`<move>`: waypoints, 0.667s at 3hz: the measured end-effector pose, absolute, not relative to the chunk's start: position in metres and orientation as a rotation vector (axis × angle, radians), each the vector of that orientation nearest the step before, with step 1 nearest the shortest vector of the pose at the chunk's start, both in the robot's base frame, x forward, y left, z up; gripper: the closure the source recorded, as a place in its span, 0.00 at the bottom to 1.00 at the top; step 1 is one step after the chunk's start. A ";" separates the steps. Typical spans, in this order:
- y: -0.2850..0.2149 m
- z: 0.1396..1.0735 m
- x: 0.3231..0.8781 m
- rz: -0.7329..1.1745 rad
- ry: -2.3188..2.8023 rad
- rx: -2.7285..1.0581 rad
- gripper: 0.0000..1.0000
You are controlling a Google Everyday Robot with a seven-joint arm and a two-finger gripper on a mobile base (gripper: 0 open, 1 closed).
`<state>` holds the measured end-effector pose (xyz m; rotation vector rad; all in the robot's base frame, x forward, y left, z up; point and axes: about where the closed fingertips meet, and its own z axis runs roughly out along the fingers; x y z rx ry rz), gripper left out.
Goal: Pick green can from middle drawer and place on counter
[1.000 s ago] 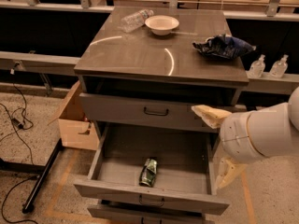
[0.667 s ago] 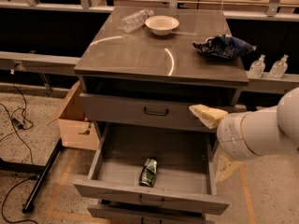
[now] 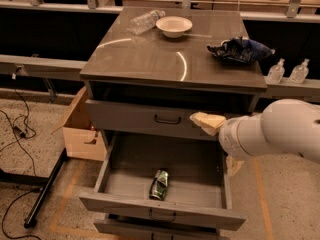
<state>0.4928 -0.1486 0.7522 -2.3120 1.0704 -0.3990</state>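
The green can (image 3: 160, 184) lies on its side in the open middle drawer (image 3: 200, 190), near the middle of its front edge. My gripper (image 3: 220, 143) is at the right, above the drawer's right side and in front of the top drawer (image 3: 135, 118). Its cream fingers are spread apart and hold nothing: one fingertip (image 3: 206, 121) is against the top drawer's front, the other (image 3: 233, 165) is lower, by the drawer's right wall. The can is below and to the left of the gripper. The glossy counter (image 3: 160, 59) tops the cabinet.
On the counter stand a white bowl (image 3: 174, 26), a clear plastic bottle (image 3: 145, 20) and a dark blue snack bag (image 3: 240, 49). A cardboard box (image 3: 82, 130) sits left of the cabinet. Two small bottles (image 3: 287, 71) stand on a ledge at the right. Cables lie on the floor at the left.
My arm and gripper have moved a little left and down, closer over the drawer's right side. The can and the drawer have not moved.
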 end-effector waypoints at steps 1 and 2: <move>-0.138 0.715 0.514 -0.446 0.883 -2.427 0.00; -0.128 0.682 0.523 -0.420 0.738 -2.512 0.00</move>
